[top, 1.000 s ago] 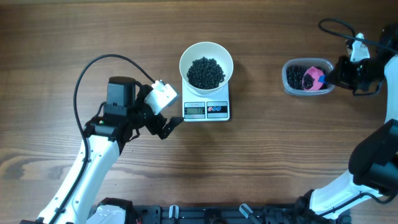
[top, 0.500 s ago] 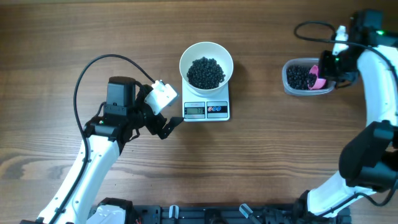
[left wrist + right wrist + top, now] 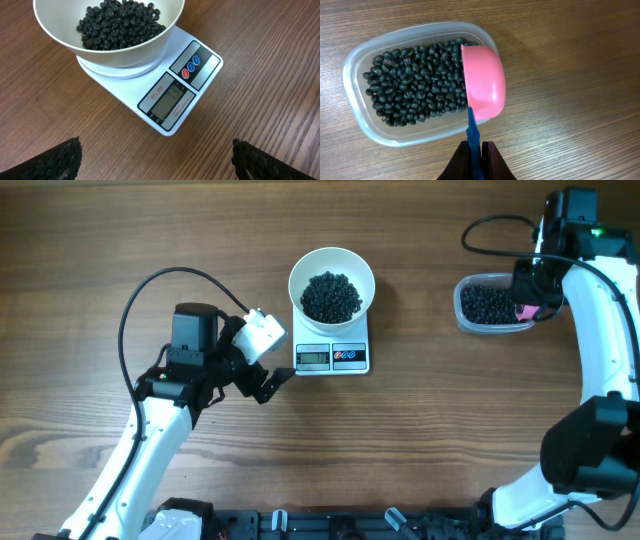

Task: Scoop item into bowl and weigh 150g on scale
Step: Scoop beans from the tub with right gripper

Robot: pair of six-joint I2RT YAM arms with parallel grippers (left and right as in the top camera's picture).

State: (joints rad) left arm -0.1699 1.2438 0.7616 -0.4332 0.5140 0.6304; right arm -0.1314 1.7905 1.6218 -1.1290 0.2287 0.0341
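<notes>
Scoop [image 3: 485,85] swung over tub [image 3: 349,87] of beans [image 3: 415,100]; right end effector [image 3: 476,148] grips it, left [image 3: 157,162] open.

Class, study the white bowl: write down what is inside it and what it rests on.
Inside the white bowl is a heap of black beans, hiding its floor. It rests on the scale, whose platform is mostly covered.

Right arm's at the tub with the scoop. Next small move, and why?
Likely sweep the pink scoop through the beans to load it: the right gripper is shut on its blue handle, and the scoop hangs back-up over one end of the clear tub. The scale display is legible.
</notes>
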